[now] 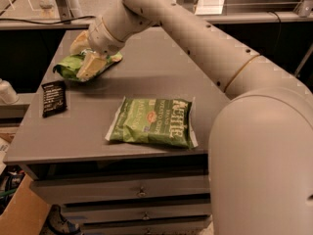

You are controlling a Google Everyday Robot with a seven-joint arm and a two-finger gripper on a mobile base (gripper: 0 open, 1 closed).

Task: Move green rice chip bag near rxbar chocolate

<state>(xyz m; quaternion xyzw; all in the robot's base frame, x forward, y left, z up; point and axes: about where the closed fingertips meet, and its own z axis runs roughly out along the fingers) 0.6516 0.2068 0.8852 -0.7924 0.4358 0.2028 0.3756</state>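
The green rice chip bag (72, 65) is a small puffy bright-green bag at the table's back left. My gripper (87, 56) is opening on it, with cream fingers (91, 65) across the bag's right side; the bag looks tilted, its left end low by the table top. The rxbar chocolate (53, 97) is a small flat black wrapper with white text near the left edge, just in front of and left of the bag, apart from it. My arm reaches in from the right over the table.
A larger flat dark-green chip bag (152, 121) with white lettering lies at the table's (146, 77) front middle. Drawers (142, 192) sit below the table front. A cardboard box (19, 214) is at the lower left. A shelf rail runs behind.
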